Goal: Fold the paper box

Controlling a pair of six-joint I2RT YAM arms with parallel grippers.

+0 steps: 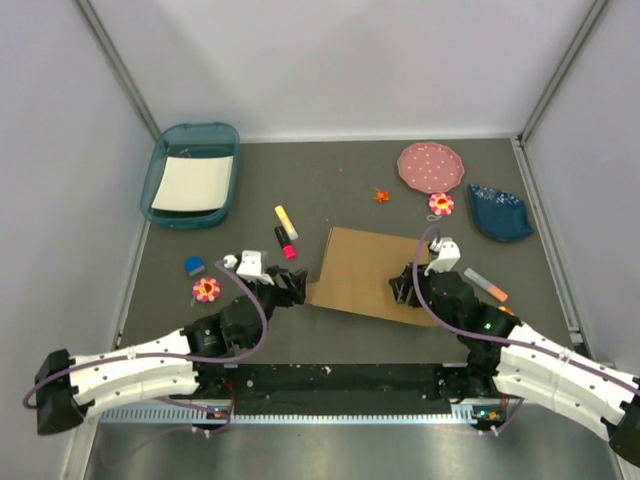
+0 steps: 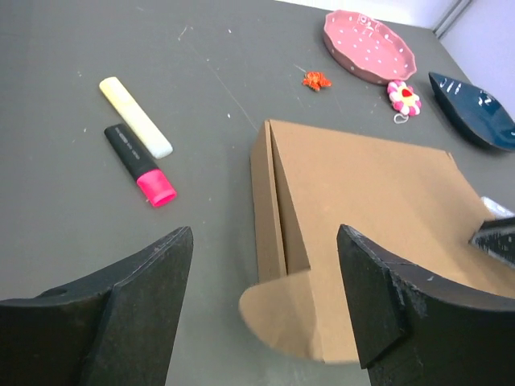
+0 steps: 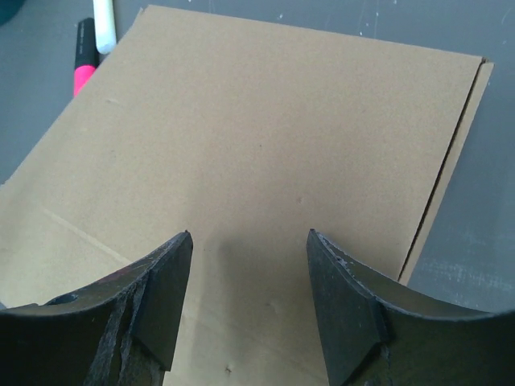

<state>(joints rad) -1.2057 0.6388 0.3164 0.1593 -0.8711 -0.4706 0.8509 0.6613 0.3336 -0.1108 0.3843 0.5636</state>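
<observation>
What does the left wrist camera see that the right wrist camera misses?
Only the left wrist view shows the pink plate, blue dish, flower charm and a rounded cardboard tab. Both wrist views show a narrow edge strip. Both show the paper box and the pink-capped marker.

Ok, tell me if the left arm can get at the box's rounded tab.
Probably yes: the left pincer is open, the tab lies just ahead in its gap, and nothing sits between them.
</observation>
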